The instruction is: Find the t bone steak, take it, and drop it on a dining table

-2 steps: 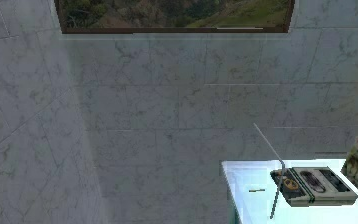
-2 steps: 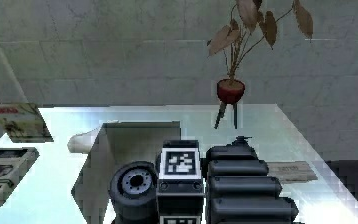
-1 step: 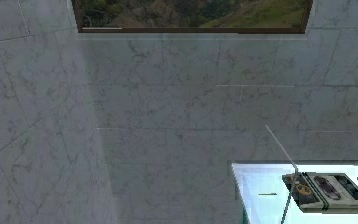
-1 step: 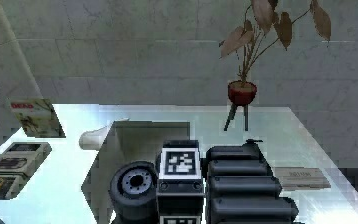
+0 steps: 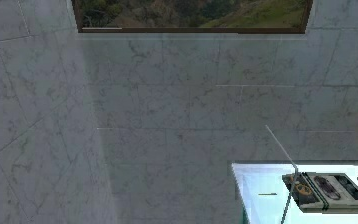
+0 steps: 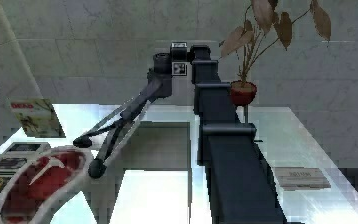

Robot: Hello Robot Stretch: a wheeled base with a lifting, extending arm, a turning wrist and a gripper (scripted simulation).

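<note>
A grey-veined marble wall [image 6: 87,40] backs the scene, and below it runs a glossy white countertop [image 6: 287,140] with a darker sunken basin [image 6: 162,150] in its middle. The robot's dark square-barred arm [image 6: 227,150] reaches out over this counter. Behind it stands a brown-leaved plant in a red pot [image 6: 244,92].

At the arm side view's lower left is the t bone steak [image 6: 42,185], a flat red slab with pale marbling and a white rim. It is held up off the counter. The gripper [image 6: 87,155] slants down from the arm's far end, and its thin fingers [image 6: 112,125] end at the steak's right edge. The gripper has hold of the steak.

As I judge it, the finding and the taking are done and carrying the steak to a dining table is the step in hand. Only carrying it off and dropping it on a dining table are left.
</note>
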